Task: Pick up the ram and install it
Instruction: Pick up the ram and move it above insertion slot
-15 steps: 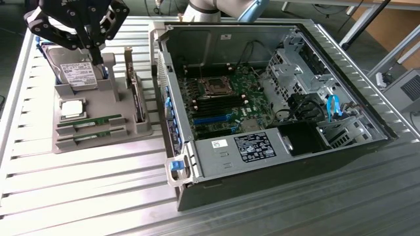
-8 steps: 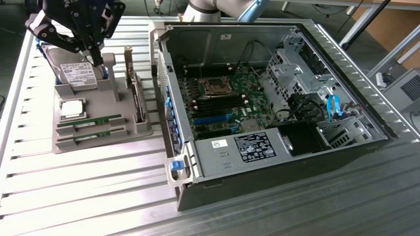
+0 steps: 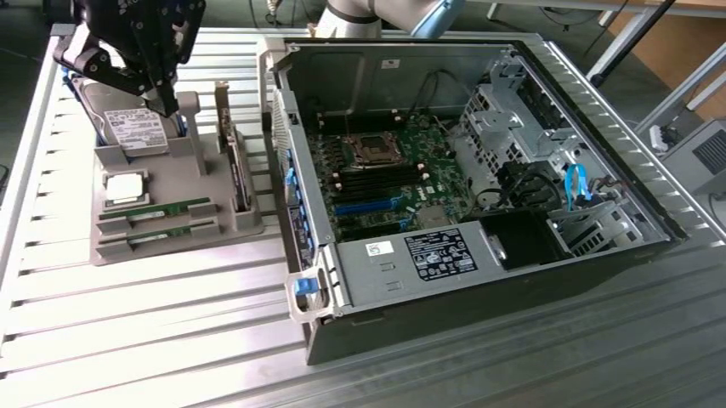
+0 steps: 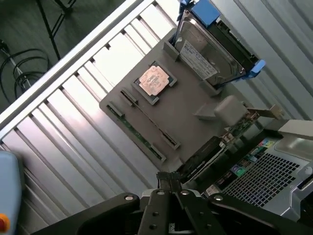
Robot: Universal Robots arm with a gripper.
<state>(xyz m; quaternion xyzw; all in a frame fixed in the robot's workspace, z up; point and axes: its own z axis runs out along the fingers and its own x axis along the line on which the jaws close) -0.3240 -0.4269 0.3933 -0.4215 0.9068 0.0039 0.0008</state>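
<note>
The ram (image 3: pixel 155 209) lies in a slot of the gray tray (image 3: pixel 170 249), beside another green stick (image 3: pixel 153 235). The gripper (image 3: pixel 168 104) hangs over the tray near the ends of the sticks. Its jaws are pressed together and hold nothing.
</note>
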